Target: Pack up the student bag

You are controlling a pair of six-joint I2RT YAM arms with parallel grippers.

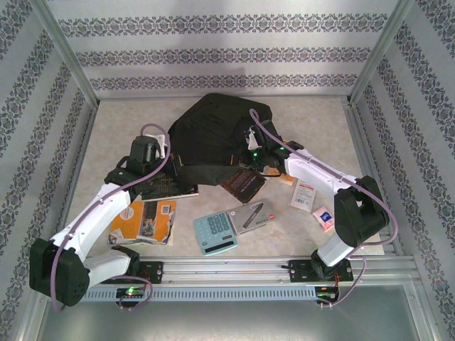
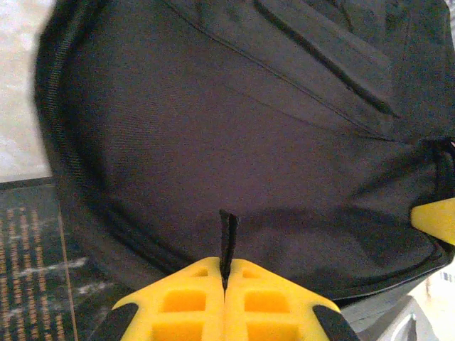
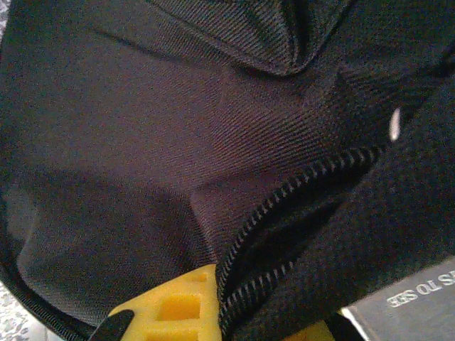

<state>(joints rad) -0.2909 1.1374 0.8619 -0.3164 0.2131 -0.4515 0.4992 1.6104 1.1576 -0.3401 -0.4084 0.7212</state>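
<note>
You are holding the student bag [image 1: 213,124], lying toward the back of the table [image 1: 320,128], with the left gripper [image 2: 225,284] clenched on its black tab [image 2: 228,238] and the right gripper [image 3: 227,302] clamped on its zipper edge [image 3: 284,195], so be spreading these 2 grips apart gently and evenly.

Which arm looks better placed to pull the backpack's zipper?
Probably left: the left gripper is shut on a thin black tab, likely a zipper pull, on the backpack. The right gripper pinches fabric beside the zipper teeth, seemingly bracing it.
</note>
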